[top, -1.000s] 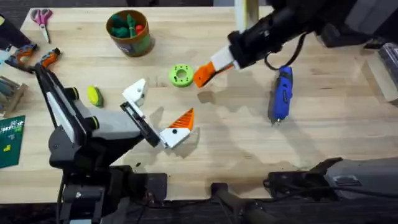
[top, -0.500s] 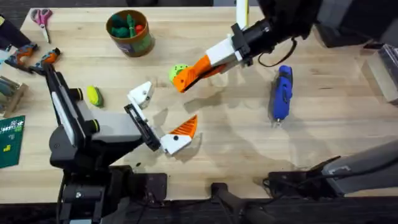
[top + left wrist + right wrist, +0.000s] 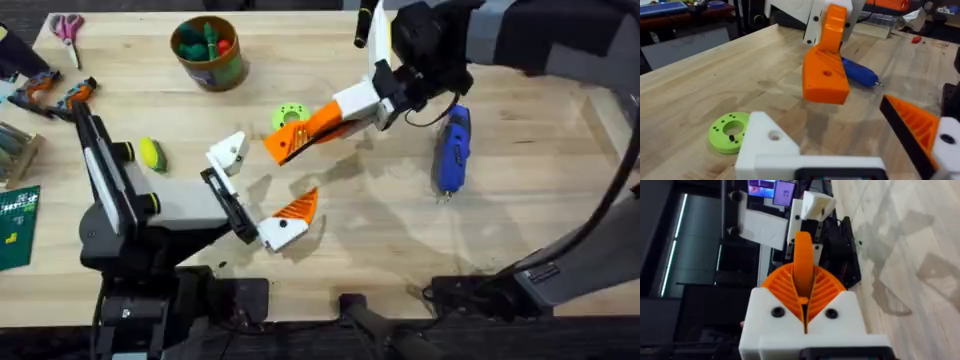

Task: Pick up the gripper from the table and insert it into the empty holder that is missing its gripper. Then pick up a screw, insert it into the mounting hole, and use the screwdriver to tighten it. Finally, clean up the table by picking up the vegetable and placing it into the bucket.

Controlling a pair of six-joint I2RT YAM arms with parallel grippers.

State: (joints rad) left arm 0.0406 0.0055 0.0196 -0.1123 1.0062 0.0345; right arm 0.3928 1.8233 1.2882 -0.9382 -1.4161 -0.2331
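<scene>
Two arms show from above. The right gripper (image 3: 285, 145) hangs over the table with its fingers pressed together on the gripper (image 3: 283, 146), the small orange wedge. That wedge sits just past the tips of the left gripper (image 3: 255, 190), near the white empty holder (image 3: 227, 151). The two are close but not touching. The left gripper has its fingers wide apart and holds nothing; one finger carries an orange tip (image 3: 296, 206) and the other is the bare white holder. A green disc (image 3: 291, 115) lies right behind the held wedge. The screwdriver (image 3: 453, 150) lies flat on the wood, well off to the side of the right gripper, back by its arm. The vegetable (image 3: 150, 153) rests beside the left arm, behind the left gripper. The bucket (image 3: 209, 52) stands far beyond it, with toys inside.

From the left wrist, the wedge (image 3: 826, 74) hangs in the air above and ahead of the white holder (image 3: 771, 144). The blue screwdriver (image 3: 858, 73) lies behind it. The green disc (image 3: 729, 132) is on the table next to the holder.

From the right wrist, the two orange ribbed pads (image 3: 823, 288) squeeze the thin wedge (image 3: 803, 260) between them. The left arm's white holder (image 3: 817, 205) seems to sit just beyond its tip, but it is hard to be sure.
</scene>
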